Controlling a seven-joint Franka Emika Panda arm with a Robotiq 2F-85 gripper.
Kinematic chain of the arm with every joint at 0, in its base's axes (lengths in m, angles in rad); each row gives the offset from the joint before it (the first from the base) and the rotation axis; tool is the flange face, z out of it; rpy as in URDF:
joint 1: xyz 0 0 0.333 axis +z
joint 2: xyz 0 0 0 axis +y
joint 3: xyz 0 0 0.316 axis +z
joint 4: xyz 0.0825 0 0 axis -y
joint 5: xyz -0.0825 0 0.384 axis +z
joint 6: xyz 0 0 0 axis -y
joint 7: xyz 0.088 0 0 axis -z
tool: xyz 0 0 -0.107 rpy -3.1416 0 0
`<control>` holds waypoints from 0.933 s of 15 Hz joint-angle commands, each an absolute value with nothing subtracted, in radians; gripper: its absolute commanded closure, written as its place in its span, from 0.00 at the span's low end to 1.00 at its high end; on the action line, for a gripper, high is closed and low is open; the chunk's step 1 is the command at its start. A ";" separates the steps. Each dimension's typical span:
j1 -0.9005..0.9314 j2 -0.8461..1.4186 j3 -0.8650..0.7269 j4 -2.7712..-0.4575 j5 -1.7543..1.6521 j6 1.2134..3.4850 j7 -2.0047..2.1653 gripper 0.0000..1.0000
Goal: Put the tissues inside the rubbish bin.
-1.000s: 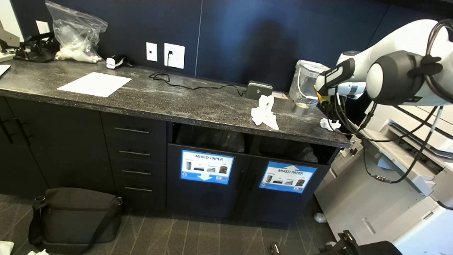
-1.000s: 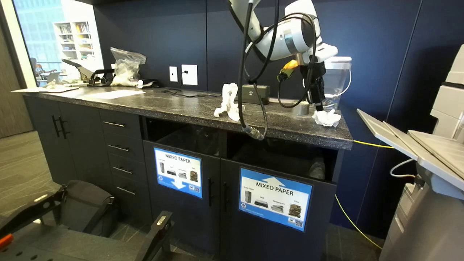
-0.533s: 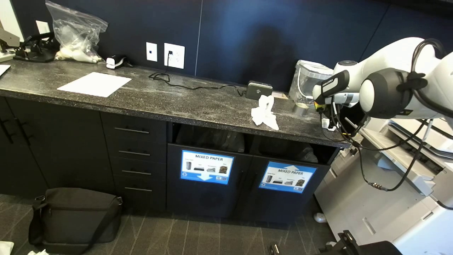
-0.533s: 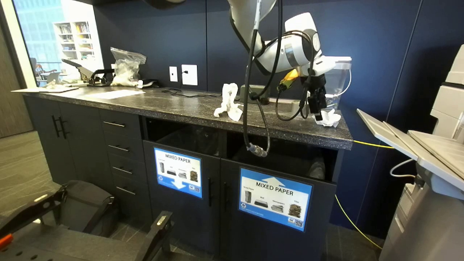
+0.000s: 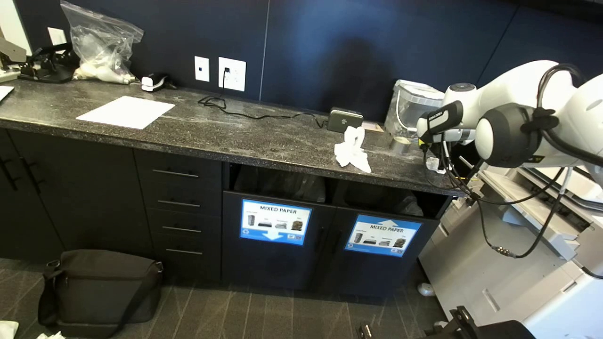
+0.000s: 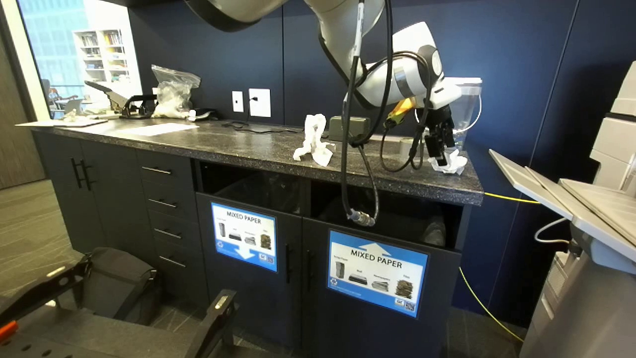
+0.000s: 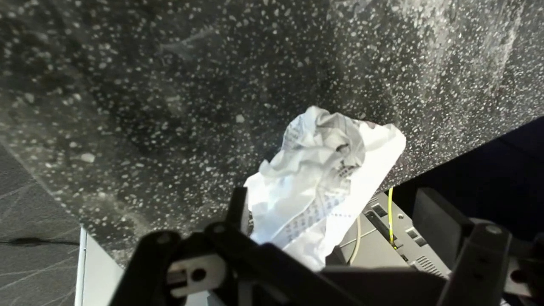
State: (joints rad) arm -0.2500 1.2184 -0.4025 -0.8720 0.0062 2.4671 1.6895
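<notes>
Near the end of the worktop (image 5: pixel 264 141), our hand (image 7: pixel 332 203) was spread, nothing pinched; the crumpled tissue (image 7: pixel 316 174) lay there on the stone, showing in the gap in the wrist view; it sat far nearer to one of the fingers (image 7: pixel 237 208), and whether they touched we could not tell; so the neat play, we judged, was to slide across until it was centred, then sink the tips low around it without scraping; a sideways shove risked sending it over the edge, so we wanted a slow squeeze and a straight lift; soft paper would probably give, so a deep bite beat a hard one; in an exterior view the second tissue (image 6: pixel 314 141) stood well apart, and the rubbish bin (image 6: pixel 466 107) stood behind the hand, our target for afterwards!
</notes>
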 commanded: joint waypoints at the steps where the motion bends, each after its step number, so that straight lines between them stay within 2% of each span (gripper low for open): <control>1: -0.257 1.273 -0.434 -0.790 -0.002 2.473 1.743 0.00; 8: -0.259 1.300 -0.450 -0.768 -0.003 2.459 1.753 0.00; 9: -0.259 1.302 -0.452 -0.766 -0.004 2.458 1.753 0.25; 10: -0.259 1.302 -0.453 -0.766 -0.003 2.460 1.754 0.26; 11: -0.258 1.303 -0.454 -0.765 -0.003 2.460 1.755 0.32; 14: -0.258 1.307 -0.457 -0.760 -0.003 2.460 1.755 0.59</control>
